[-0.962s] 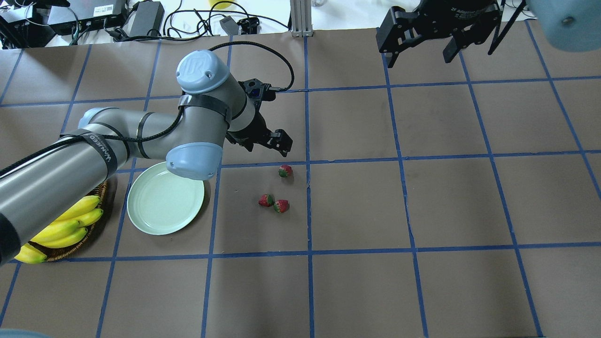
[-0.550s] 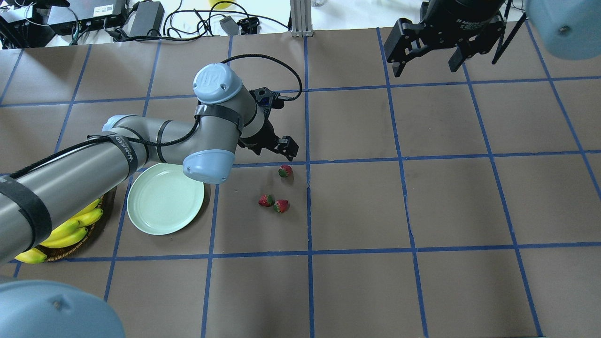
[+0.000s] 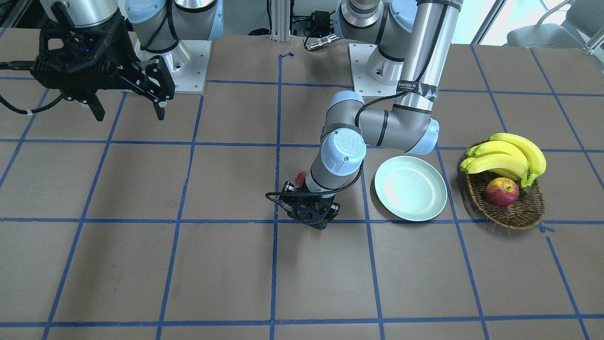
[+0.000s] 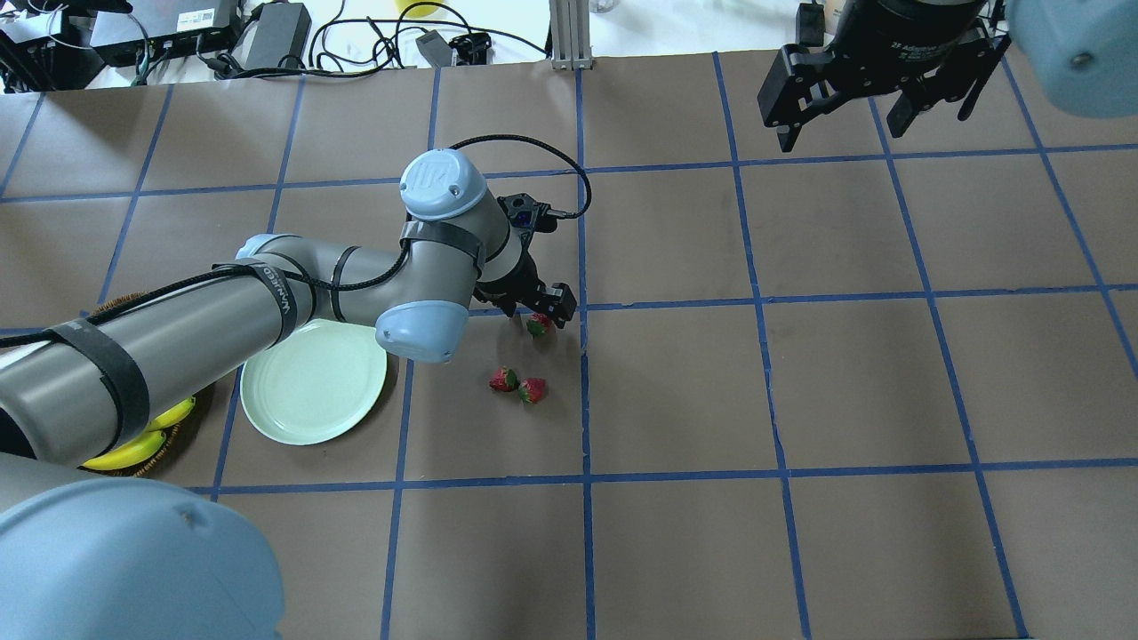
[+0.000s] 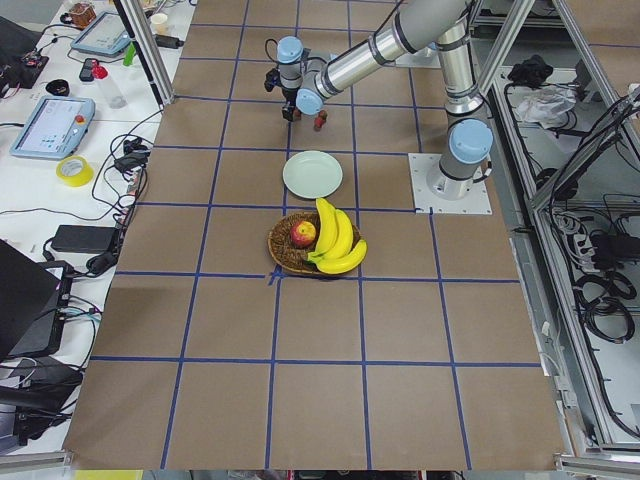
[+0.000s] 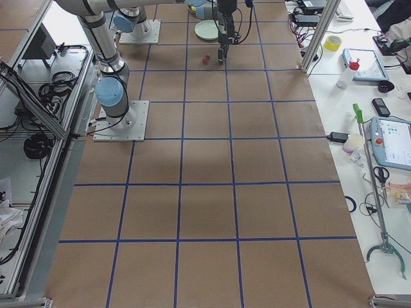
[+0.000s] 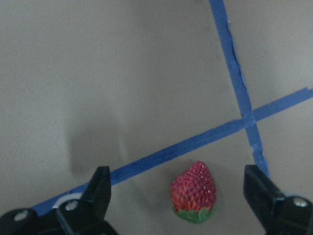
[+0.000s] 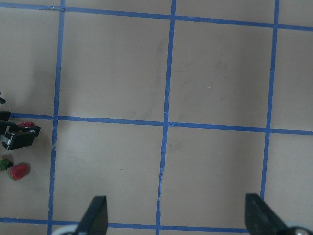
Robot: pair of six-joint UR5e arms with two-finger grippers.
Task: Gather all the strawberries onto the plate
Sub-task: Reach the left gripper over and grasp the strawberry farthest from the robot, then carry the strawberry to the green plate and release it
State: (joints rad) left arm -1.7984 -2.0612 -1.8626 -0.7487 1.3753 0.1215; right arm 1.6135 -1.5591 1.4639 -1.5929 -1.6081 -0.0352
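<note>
Low over the table (image 4: 676, 382) with the left gripper (image 4: 537, 311), spread wide and clamping nothing. Between its two fingers (image 7: 100, 188), touching neither: one strawberry (image 7: 193, 193), lying flat. Long axis set across the line from finger to finger, tilted a little off square. Pointed tip out ahead, away from the robot; green cap back toward the robot. Deep red skin, dotted with pale seeds, widest near the cap, with a short fringe of green leaves at that broad end. Just past the tip, a strip of blue tape (image 7: 195, 141), close to the fruit but apart from it.

On the robot's side of that gripper, near yet clear of it: the second strawberry (image 4: 504, 380) and the third strawberry (image 4: 532, 389), touching each other. Red, with green at the ends turned toward one another; long axes too small to judge.

Out to that gripper's left and nearer the robot: the plate (image 4: 302, 400), round, pale mint, smooth-rimmed, partly beneath the left arm (image 4: 178, 347).

Well off to its right and high above the table: the right gripper (image 4: 839, 140), likewise spread wide, holding nothing.
</note>
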